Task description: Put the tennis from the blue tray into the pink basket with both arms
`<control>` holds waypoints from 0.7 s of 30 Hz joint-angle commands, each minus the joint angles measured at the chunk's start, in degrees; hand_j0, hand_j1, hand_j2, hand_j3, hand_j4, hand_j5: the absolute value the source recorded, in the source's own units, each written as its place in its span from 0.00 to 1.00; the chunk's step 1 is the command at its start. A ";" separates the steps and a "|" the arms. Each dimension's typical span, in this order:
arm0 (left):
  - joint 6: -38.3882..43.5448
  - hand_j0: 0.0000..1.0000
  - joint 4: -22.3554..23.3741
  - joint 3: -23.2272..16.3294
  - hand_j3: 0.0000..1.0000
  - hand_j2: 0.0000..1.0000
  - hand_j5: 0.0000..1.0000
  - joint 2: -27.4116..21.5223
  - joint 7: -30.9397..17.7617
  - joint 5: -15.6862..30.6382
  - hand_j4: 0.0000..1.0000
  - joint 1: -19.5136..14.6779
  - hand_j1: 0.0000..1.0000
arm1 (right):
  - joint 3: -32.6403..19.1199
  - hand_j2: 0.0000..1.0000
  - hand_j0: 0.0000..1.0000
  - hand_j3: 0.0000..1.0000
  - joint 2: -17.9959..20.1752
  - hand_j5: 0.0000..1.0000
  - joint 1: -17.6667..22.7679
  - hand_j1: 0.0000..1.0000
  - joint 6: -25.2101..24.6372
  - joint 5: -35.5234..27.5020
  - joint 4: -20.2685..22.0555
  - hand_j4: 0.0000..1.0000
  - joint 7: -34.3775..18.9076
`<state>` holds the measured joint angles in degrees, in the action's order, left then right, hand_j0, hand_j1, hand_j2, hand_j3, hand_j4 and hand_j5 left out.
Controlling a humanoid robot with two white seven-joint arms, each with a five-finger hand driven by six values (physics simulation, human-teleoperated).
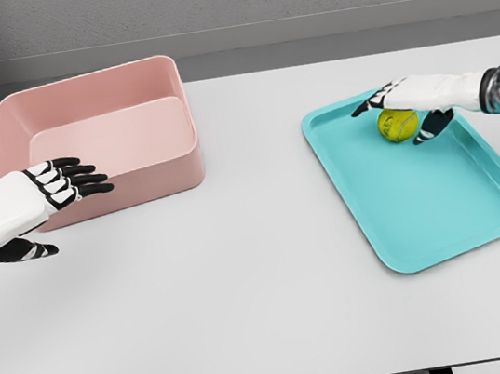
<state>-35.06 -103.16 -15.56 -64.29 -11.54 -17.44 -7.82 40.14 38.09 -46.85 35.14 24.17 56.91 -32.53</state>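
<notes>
**Ball in the tray, right hand arched over it**

Table [247,291], pale grey and wide, fills most of the head view and carries everything else. A grey wall runs behind its far edge.

The pink basket [173,175] sits at the far left of the table, a deep box with rounded corners, its open top facing up and its inside showing only its own floor. The blue tray [424,217], shallow and rimmed, lies on the right half of the table, turned at an angle so its long side runs from the far middle toward the near right. Basket and tray stand well apart, with bare table between them.

The left hand [32,205] comes in from the left edge, low in front of the basket's near wall. Its black-tipped fingers [89,181] are stretched out straight toward the basket, loose and holding nothing; the thumb points out below the palm. Whether the fingertips touch the basket wall cannot be told.

The right hand [417,106] reaches in from the right edge over the far end of the tray. It arches over the tennis ball [396,125], fingers on the far left side and thumb coming down on the near right side. Whether they actually press the ball cannot be told.

The yellow-green ball lies in the tray's far end, near its far rim.
</notes>
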 commanded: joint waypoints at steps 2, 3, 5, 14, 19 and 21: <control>0.06 1.00 -0.03 0.00 1.00 1.00 1.00 -0.31 0.03 0.48 1.00 0.00 1.00 | -0.06 0.93 0.93 0.93 -0.64 0.93 0.00 0.93 -0.14 0.88 -2.24 0.93 0.10; 0.06 1.00 -0.03 0.00 1.00 1.00 1.00 -0.31 0.03 0.39 1.00 0.00 1.00 | -0.06 0.93 0.93 0.93 -0.91 0.93 0.00 0.93 -0.14 0.88 -2.68 0.93 0.19; 0.06 1.00 -0.03 0.00 1.00 1.00 1.00 -0.31 0.03 0.48 1.00 -0.09 1.00 | -0.06 0.93 0.93 0.93 -1.08 0.93 -0.17 0.93 -0.14 0.88 -2.86 0.93 0.18; 0.06 1.00 -0.03 0.00 1.00 1.00 1.00 -0.31 0.03 0.48 1.00 0.00 1.00 | -0.06 0.93 0.93 0.93 -2.14 0.93 -0.97 0.93 -0.14 0.97 -4.97 0.93 0.10; 0.06 1.00 -0.03 0.00 1.00 1.00 1.00 -0.31 0.03 0.48 1.00 -0.09 1.00 | -0.06 0.85 0.85 0.85 -2.23 0.85 -0.97 0.85 -0.14 1.40 -5.06 0.85 0.19; 0.06 1.00 -0.03 0.00 1.00 1.00 1.00 -0.23 0.03 0.48 1.00 -0.09 1.00 | -0.06 0.83 0.83 0.83 -2.23 0.83 -0.97 0.83 -0.14 1.40 -5.06 0.83 0.19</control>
<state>-35.06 -103.18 -15.56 -64.47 -11.54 -17.35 -7.82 40.16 35.84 -47.81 35.14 25.89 51.87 -32.37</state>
